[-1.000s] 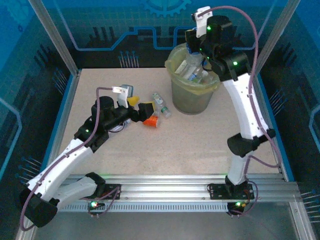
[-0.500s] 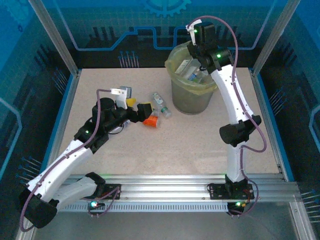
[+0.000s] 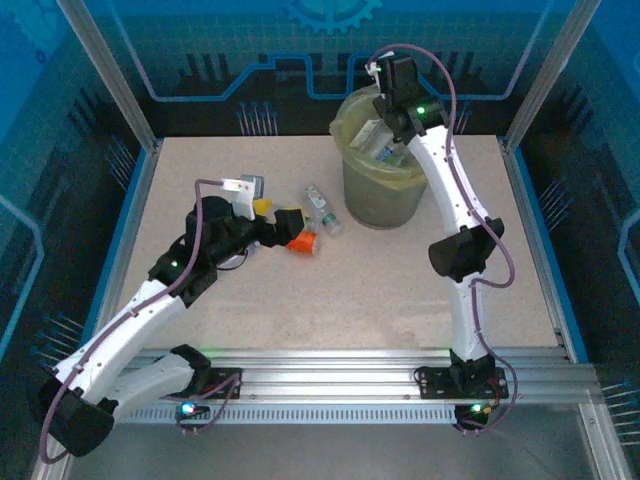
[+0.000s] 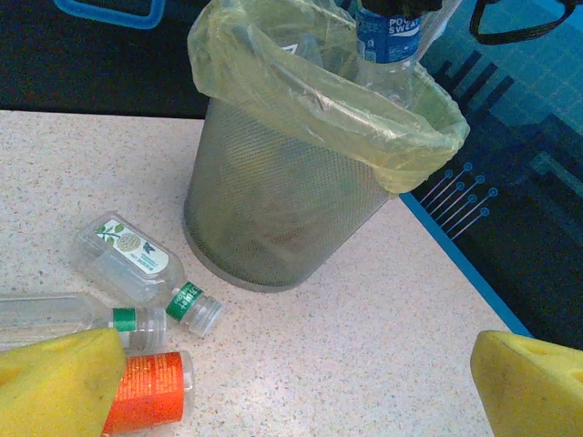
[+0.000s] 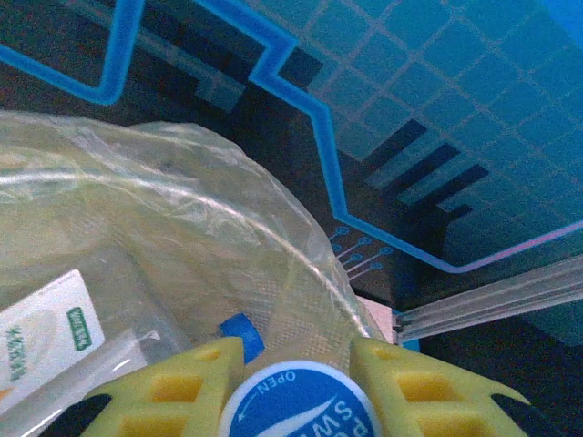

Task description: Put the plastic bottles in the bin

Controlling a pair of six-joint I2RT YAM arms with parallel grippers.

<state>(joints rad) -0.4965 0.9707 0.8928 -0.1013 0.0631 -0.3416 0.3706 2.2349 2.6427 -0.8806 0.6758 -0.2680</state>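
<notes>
3 bottles [image 4: 137, 264] lie just beside the bin [image 4: 273, 218].

A speckled beige tabletop [image 3: 330, 290] makes the floor of the cell, bordered by a thin blue trim [image 4: 460, 259]. Slanting aluminium posts [image 3: 106, 70] stand at the back corners, and grooved aluminium rails [image 3: 330, 368] cross the near edge. The wall panels [image 3: 200, 50] are blue, printed with circuit traces (a gear motif [image 3: 335, 12] sits top centre), under even, soft light.
</notes>
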